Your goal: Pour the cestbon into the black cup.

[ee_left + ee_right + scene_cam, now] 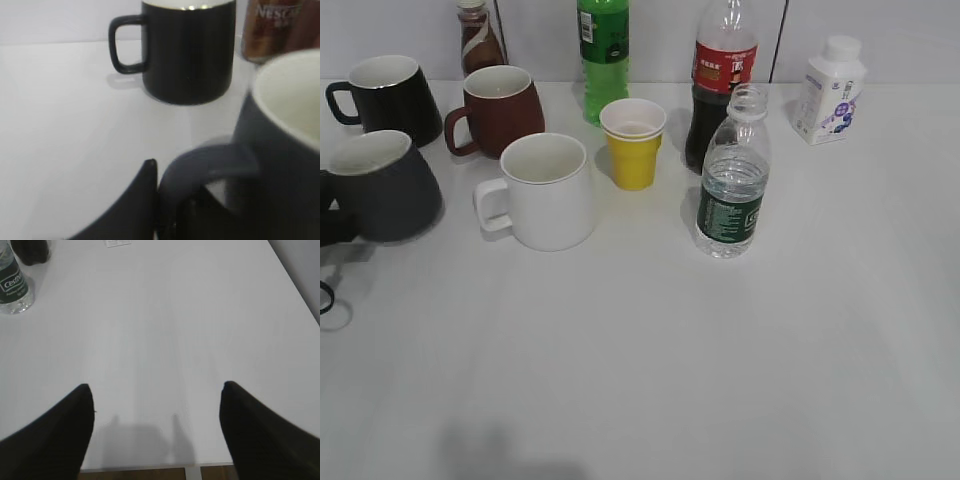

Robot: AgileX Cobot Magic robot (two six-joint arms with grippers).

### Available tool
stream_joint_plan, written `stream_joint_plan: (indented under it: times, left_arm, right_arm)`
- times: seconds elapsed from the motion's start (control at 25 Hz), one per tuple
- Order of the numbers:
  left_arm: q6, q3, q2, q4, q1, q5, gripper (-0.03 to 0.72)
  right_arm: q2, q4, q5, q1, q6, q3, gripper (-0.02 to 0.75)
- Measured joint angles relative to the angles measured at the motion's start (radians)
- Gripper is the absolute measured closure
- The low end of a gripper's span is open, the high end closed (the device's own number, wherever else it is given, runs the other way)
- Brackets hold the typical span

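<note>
cestbon bottle (732, 178) stands uncapped at three o'clock of the white mug (542, 190); black cup (382, 185) sits at nine, left gripper (167, 210) pinching its handle (200, 165). right gripper (156, 430), spread, should grasp the bottle mid-body, upright.

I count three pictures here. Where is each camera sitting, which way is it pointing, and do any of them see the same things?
Exterior view: from above the table's near edge, slanting down at the mugs and bottles; only the left gripper peeks in at the left edge.
Left wrist view: low on the left arm, close at the black cup, a finger at its handle, the glossy black mug behind.
Right wrist view: on the right arm, looking across bare table between spread fingers, the cestbon far left.
Shared: exterior and left wrist both show the black cup; exterior and right wrist both show the cestbon.
</note>
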Motion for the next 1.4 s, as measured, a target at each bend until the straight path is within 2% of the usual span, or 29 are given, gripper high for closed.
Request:
stream_joint_plan:
  times: [0.08,0.2,0.28,0.36,0.56,0.64,0.8,0.88,1.0,1.2,1.32,1.4]
  left_arm:
    - [0.001,0.000,0.001,0.009,0.001,0.003,0.643]
    - [0.008,0.000,-0.006,0.015,0.001,0.008,0.647]
    - [0.008,0.000,-0.026,0.017,0.001,0.030,0.647]
    - [0.008,0.001,-0.060,0.019,0.001,0.042,0.648]
    - [0.008,0.019,-0.162,0.017,0.001,0.050,0.648]
    - [0.008,0.036,-0.201,0.018,0.001,0.052,0.648]
    - [0.008,0.060,-0.269,0.019,0.001,0.070,0.648]
    - [0.008,0.063,-0.292,0.020,0.001,0.080,0.648]
    - [-0.004,0.063,-0.318,0.021,0.001,0.090,0.649]
    - [-0.008,0.064,-0.347,0.044,0.001,0.095,0.649]
    - [-0.008,0.064,-0.366,0.055,0.001,0.110,0.649]
    - [-0.008,0.064,-0.385,0.061,0.001,0.114,0.649]
  right_arm:
    - [0.001,0.012,0.000,0.000,-0.012,0.000,0.159]
    - [0.057,0.054,-0.048,0.000,-0.087,-0.016,0.196]
    - [0.127,0.088,-0.195,0.000,-0.163,-0.027,0.211]
    - [0.224,0.170,-0.384,0.000,-0.253,-0.032,0.216]
    - [0.478,0.481,-0.837,0.000,-0.475,-0.034,0.219]
    - [0.566,0.561,-0.921,0.000,-0.549,-0.033,0.220]
    - [0.662,0.638,-1.048,0.019,-0.581,0.018,0.222]
    - [0.671,0.644,-1.132,0.063,-0.571,0.072,0.222]
    - [0.671,0.633,-1.263,0.183,-0.511,0.174,0.222]
    - [0.733,0.540,-1.403,0.353,-0.400,0.278,0.222]
    - [0.818,0.481,-1.434,0.378,-0.366,0.278,0.201]
    - [0.890,0.462,-1.450,0.379,-0.324,0.278,0.149]
